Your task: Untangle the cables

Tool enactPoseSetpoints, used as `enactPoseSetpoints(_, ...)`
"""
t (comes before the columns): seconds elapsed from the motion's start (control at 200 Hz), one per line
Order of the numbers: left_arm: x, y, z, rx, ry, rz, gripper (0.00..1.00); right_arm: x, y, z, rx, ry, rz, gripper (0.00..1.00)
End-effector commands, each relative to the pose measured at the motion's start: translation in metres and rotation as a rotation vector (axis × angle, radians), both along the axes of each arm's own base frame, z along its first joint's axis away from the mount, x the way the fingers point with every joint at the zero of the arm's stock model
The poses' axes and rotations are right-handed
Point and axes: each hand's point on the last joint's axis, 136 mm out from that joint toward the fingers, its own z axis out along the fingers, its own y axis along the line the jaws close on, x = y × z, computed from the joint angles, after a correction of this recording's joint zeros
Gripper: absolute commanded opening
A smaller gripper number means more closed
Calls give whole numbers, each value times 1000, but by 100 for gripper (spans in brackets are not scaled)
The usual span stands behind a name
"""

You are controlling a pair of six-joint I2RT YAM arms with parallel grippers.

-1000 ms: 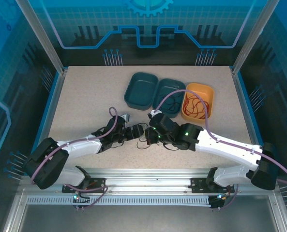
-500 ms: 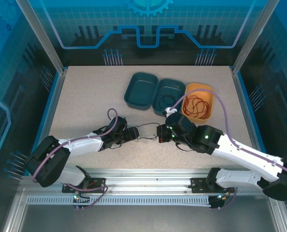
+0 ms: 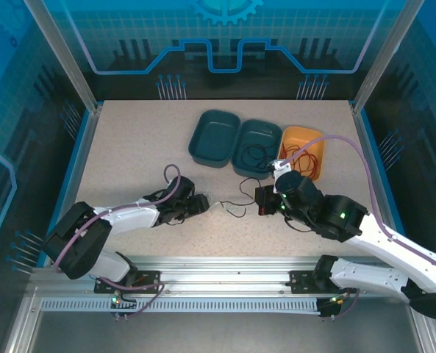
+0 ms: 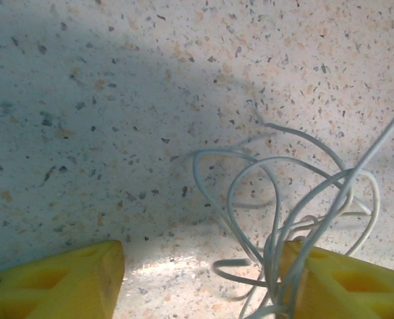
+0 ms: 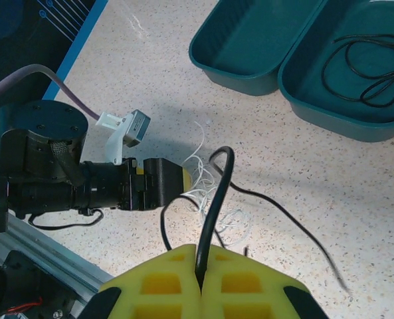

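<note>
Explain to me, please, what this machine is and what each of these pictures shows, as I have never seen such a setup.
These are two robot arms bolted at the near edge of a speckled table, each ending in a two-finger gripper. The overhead view looks down from behind them. The other two pictures come from cameras on the wrists, so the yellow blocks are each gripper's own fingers. The right gripper is shut on a black cable. The left gripper is open, with a tangled white cable between its fingers, near one. Beyond lie a teal tray, a second teal tray with a black coil, and an orange tray with a red cable.
</note>
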Motion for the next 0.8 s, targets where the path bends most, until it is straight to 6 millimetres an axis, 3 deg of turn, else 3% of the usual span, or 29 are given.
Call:
enactPoseSetpoints(0.0,1,2,-6,14,33,19,55,5,-18,27,-29,-73,-28,0)
enactPoseSetpoints(0.075,1,2,-6,26,40,16,49,6,-32,37,-72,-99,-52,0)
enactPoseSetpoints(0.235,1,-1,-5,16,40,2,48,6,-61,63,-148,-144,-114,0)
enactPoseSetpoints(0.465,2,-3,-7,19,50,-14,39,5,-84,93,-179,-200,-160,0)
enactPoseSetpoints(0.595,2,-2,-5,26,45,-15,39,4,-101,107,-199,-233,-202,0)
enactPoseSetpoints(0.796,5,-17,12,-28,7,-82,43,15,-94,111,-241,-231,-196,0)
